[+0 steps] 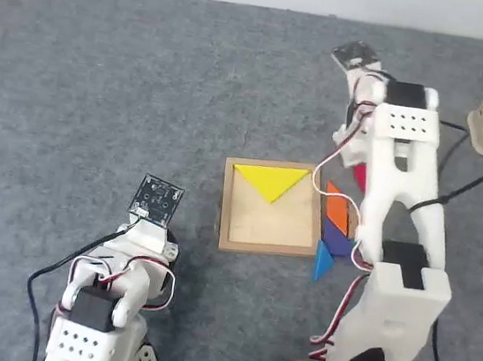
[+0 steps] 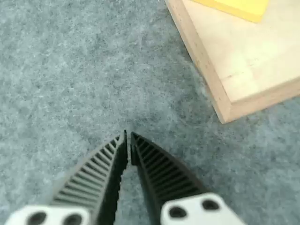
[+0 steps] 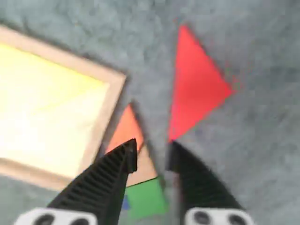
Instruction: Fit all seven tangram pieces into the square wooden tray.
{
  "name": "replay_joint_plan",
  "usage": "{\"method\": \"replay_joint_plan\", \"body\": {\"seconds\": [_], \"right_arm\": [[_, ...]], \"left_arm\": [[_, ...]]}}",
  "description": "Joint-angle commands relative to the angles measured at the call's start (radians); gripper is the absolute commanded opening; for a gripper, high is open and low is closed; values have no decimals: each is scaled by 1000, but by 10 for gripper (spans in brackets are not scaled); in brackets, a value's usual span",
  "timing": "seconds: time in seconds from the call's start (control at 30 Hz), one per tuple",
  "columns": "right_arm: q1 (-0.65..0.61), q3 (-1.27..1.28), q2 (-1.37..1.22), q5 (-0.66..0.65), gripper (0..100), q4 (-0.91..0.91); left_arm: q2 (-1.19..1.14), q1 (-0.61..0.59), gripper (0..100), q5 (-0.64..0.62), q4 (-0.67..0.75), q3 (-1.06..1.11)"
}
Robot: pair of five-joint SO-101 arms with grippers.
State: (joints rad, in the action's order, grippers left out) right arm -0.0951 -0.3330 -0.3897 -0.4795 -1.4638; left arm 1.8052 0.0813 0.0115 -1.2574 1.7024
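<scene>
Right claw (image 3: 152, 145) part open, empty, over carpet (image 1: 103, 82) just outside tray (image 1: 227, 205), between orange piece (image 3: 125, 133) and red triangle (image 3: 197, 89). Left claw (image 2: 129, 137) closed, empty, near a tray corner. Yellow triangle (image 1: 270, 182) lies inside tray.

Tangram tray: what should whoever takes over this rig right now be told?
Left gripper: shut, empty, over the carpet by a corner of the tray.
Right gripper: open, above the gap between the red triangle and orange piece.
Done: yellow triangle lies in the tray.
Left: red, orange, green piece, purple piece and blue triangle lie on the carpet beside the tray.
</scene>
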Motion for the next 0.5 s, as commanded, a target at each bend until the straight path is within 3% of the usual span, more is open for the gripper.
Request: {"method": "replay_joint_plan", "body": {"seconds": [0.0, 0.2, 0.47], "right_arm": [[18, -17, -51, -132, 329, 71], [47, -17, -200, -158, 388, 243], [51, -18, -288, -158, 387, 291]], "left_arm": [[20, -3, 12, -8, -6, -18], [20, -3, 12, -8, -6, -18], [20, -3, 12, -8, -6, -18]]}}
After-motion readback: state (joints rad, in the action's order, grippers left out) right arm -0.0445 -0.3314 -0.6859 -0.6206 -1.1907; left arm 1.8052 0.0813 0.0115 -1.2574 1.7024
